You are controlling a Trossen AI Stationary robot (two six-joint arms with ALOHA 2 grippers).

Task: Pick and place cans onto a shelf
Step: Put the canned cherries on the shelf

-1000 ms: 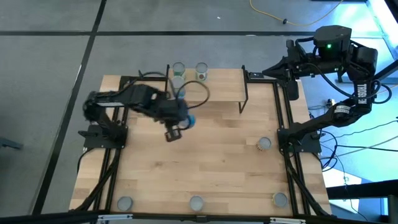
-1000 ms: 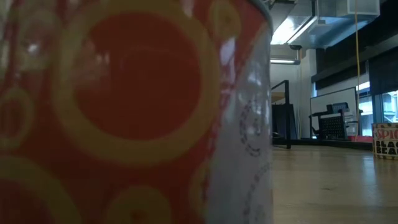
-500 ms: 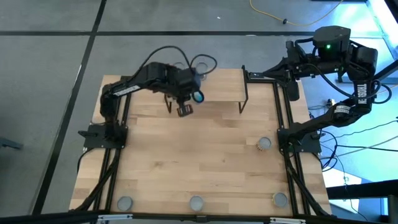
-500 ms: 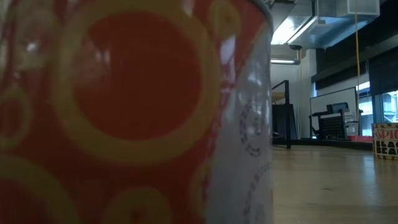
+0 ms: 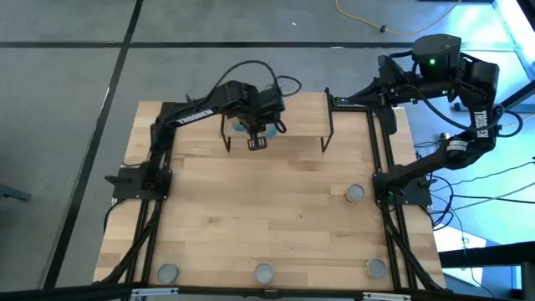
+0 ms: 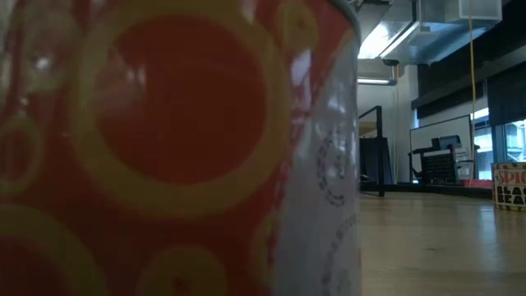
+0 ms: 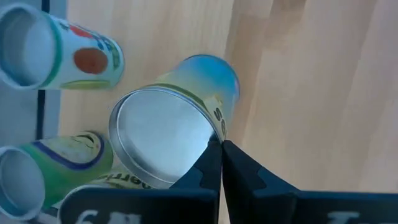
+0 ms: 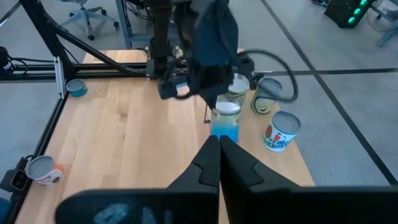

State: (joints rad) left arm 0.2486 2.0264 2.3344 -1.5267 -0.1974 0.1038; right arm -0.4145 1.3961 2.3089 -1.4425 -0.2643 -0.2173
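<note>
The shelf [image 5: 301, 113] stands at the table's far edge. My left gripper [image 5: 253, 130] reaches over its left part and is shut on a blue-and-yellow can [image 7: 165, 134] with a silver top, which also shows in the right wrist view [image 8: 225, 121]. Beside it on the shelf stand a white can with a red spot [image 7: 59, 50] and a green one [image 7: 50, 168]. My right gripper [image 8: 219, 146] is shut and empty, raised at the far right [image 5: 338, 102]. My left gripper pinches the blue can's top rim [image 7: 214, 132] between its two nearly closed fingers, at the rim's side. The fingers come from above, pointing down. The can sits a little tilted over the shelf board [image 7: 311, 74]; whether its base rests on the board I cannot tell.
An orange can [image 5: 355, 194] stands on the table at the right, and three more [image 5: 169, 272] [image 5: 263, 272] [image 5: 376, 267] along the near edge. One red-orange can with yellow rings [image 6: 164, 148] fills the low view. The middle of the tabletop [image 5: 267, 209] is bare.
My left gripper has carried the blue can from the table in front of the shelf toward the far edge and a little right, down over the shelf's left part. My right arm has shifted slightly to the left.
</note>
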